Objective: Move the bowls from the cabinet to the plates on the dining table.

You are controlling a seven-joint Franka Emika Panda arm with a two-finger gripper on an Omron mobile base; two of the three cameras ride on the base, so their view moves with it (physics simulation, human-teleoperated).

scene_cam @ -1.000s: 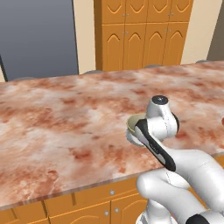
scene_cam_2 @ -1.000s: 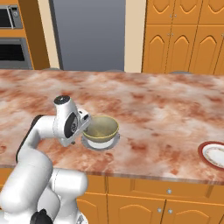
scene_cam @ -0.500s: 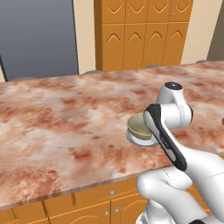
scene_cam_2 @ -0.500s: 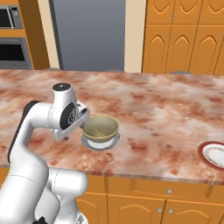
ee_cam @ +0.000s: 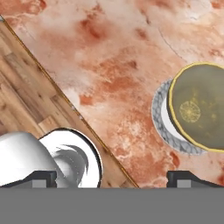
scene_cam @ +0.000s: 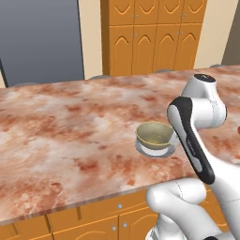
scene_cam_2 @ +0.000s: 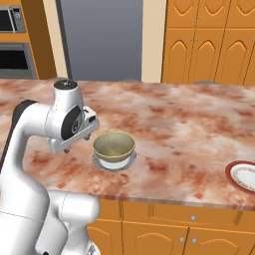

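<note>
Olive-bronze outside and speckled yellow inside, one bowl [scene_cam_2: 114, 146] sits upright and empty on the grey-rimmed plate [scene_cam_2: 102, 163] near the front edge of the marbled pink dining table [scene_cam_2: 174, 114], while a red-rimmed plate [scene_cam_2: 234, 172] lies bare well off to the right. Above the table and beside the bowl, the gripper [ee_cam: 112, 179] has its fingers spread wide with nothing between them. Compared with a second ago, the arm has lifted and drawn back from the bowl, which stays on its plate.
</note>
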